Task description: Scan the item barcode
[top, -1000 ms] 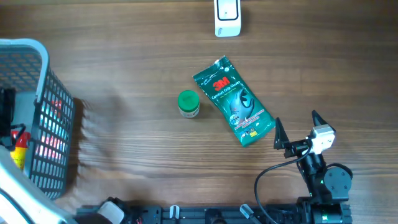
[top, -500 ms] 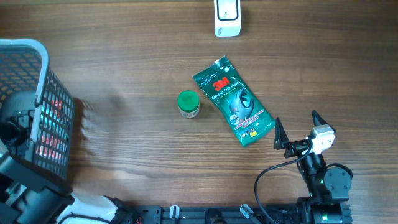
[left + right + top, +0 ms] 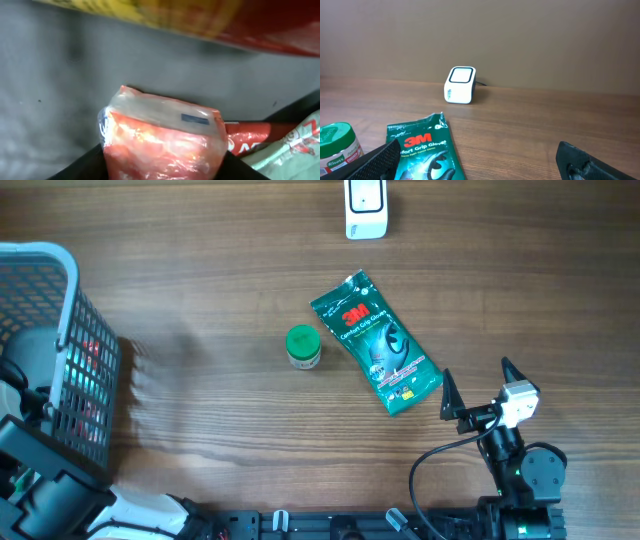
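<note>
A wooden desk (image 3: 200, 270) is seen from above, with a grey wire basket (image 3: 68, 280) at its left edge. Inside the basket, a red-orange packet (image 3: 160, 130) in clear film is framed directly ahead of the left claw (image 3: 162, 167), flanked by a dark finger on each side. Whether it is pinched yet cannot be told. Its broad side is laid across the claw's gap; its lower part is cut off, so the long axis cannot be judged.

The right claw (image 3: 478, 383) is spread and empty, well apart from the basket, so the left arm is far nearer. The white barcode scanner (image 3: 366, 208) is stood at the far edge, well apart from the basket. A 3M gloves pack (image 3: 376, 343) and a green-lidded jar (image 3: 303, 347) are laid mid-desk.
</note>
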